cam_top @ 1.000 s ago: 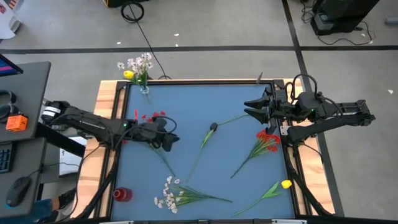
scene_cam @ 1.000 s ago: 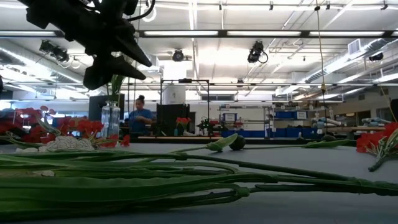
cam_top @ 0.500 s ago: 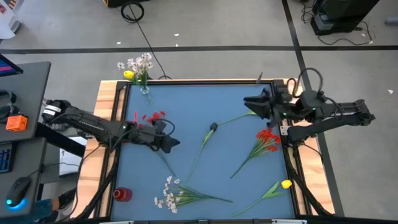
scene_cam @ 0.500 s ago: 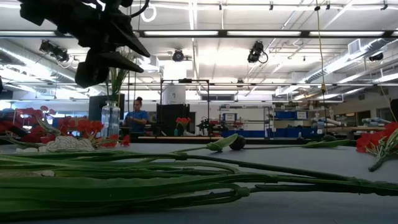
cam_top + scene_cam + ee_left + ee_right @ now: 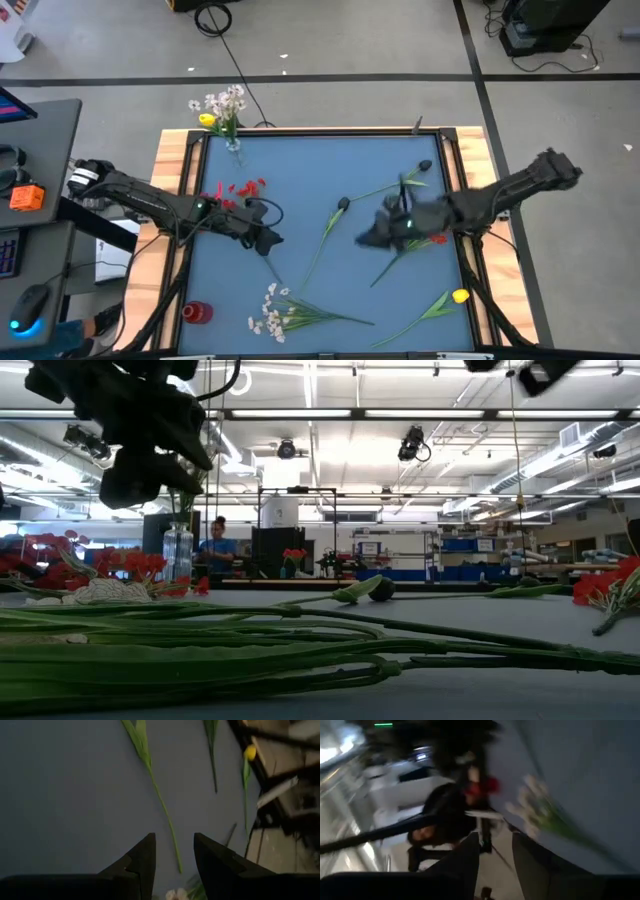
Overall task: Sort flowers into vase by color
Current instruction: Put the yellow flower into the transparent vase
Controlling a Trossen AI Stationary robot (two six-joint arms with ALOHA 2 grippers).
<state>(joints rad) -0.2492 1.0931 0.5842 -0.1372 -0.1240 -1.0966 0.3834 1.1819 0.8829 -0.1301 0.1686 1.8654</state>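
Fingers (image 5: 145, 857) of both grippers stand slightly parted (empty) above scattered flowers (image 5: 425, 228).

The right wrist view is smeared by motion blur, and the right gripper (image 5: 372, 238) is blurred at centre frame.

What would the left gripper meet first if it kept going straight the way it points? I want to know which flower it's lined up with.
Judging by the left wrist view, the left gripper points along a thin green stem lying on the blue table. That stem looks first in line; height above it is unclear.
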